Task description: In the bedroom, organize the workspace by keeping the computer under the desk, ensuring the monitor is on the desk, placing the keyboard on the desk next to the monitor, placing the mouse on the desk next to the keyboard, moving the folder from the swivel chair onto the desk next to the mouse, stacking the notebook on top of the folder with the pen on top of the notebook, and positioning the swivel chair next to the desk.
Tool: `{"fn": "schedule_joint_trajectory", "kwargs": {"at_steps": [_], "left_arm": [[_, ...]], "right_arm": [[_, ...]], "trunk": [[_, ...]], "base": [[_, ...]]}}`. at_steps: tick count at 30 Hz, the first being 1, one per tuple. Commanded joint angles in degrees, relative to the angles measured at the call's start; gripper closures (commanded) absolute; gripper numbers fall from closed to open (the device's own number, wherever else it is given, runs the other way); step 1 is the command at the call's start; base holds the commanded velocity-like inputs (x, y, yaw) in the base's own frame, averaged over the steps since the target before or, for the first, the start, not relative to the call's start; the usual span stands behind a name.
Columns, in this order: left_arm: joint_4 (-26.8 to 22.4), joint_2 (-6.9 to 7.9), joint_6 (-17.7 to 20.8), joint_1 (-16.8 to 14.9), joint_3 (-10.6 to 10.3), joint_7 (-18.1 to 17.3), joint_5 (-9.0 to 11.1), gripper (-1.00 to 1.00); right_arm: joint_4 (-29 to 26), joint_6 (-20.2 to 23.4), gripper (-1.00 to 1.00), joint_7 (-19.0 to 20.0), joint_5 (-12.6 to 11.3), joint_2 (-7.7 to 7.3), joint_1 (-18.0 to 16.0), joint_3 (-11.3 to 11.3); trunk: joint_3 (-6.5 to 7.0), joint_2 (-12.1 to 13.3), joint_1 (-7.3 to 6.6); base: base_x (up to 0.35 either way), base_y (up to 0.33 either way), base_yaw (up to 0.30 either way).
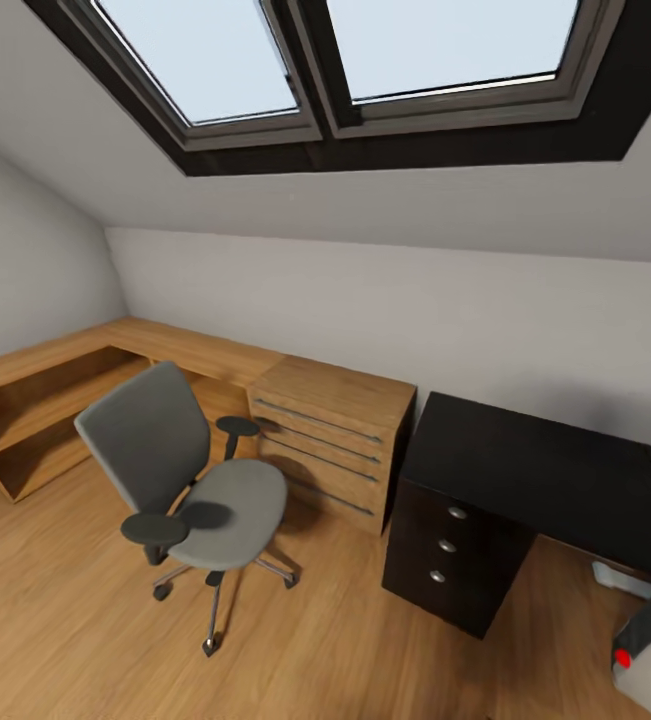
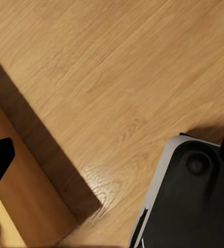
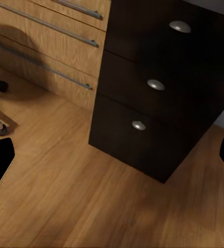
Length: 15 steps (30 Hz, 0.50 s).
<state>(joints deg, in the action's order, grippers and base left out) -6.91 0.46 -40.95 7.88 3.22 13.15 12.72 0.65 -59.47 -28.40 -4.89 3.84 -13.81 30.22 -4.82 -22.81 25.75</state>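
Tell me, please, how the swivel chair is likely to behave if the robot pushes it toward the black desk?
The swivel chair will probably roll easily: it stands on castors on smooth wooden floor. It may swivel instead of travelling straight if pushed off-centre. A push high on its tall back might tilt it.

swivel chair (image 1: 200, 490) and desk (image 1: 525, 470) stand on wooden floor (image 1: 75, 620).

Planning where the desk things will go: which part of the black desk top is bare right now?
The desk top looks bare from its end beside the wooden chest of drawers across to the picture's right edge. The swivel chair seat is bare too. Low at the right, under the desk, the computer crowds the floor.
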Motion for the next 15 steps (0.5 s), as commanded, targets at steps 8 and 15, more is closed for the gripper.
{"fn": "schedule_joint_trajectory", "kwargs": {"at_steps": [8, 15], "left_arm": [[-0.1, -0.02, 0.0, 0.0, 0.3, 0.0, -0.2, -1.00], [-0.2, 0.04, -0.2, 0.0, 0.3, 0.0, -0.1, -1.00]], "right_arm": [[0.2, -0.3, -1.00, -0.2, -0.4, 0.19, -0.1, 0.5], [0.2, -0.3, -1.00, -0.3, -0.6, 0.29, 0.0, 0.5]], "trunk": [[-0.03, -0.1, 0.04], [-0.03, -0.1, 0.04]], "base": [[0.000, 0.000, 0.273], [0.000, 0.000, 0.280]]}}
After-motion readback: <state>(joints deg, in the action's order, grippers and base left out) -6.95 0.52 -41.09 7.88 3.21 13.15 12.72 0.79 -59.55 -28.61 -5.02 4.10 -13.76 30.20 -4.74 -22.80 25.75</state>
